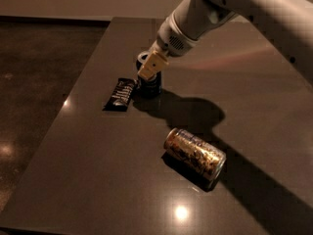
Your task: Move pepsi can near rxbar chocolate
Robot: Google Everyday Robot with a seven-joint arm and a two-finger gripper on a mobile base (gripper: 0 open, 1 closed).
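**Releasing the pepsi can beside the rxbar chocolate**

Standing upright on the dark table (98, 170), the pepsi can (150, 85) sits just right of the rxbar chocolate (120, 94), at the bar's far end, so close that I cannot tell whether they touch. The bar lies flat, its length running away from the near edge, white lettering up. My gripper (148, 68) comes down on the can from the upper right and is opening around its upper part; one tan finger crosses the can's front, and a bit of silver rim shows behind it. My white arm (195, 18) slants up toward the top right corner. Well apart, nearer the front, a gold-and-brown can (194, 156) lies on its side.
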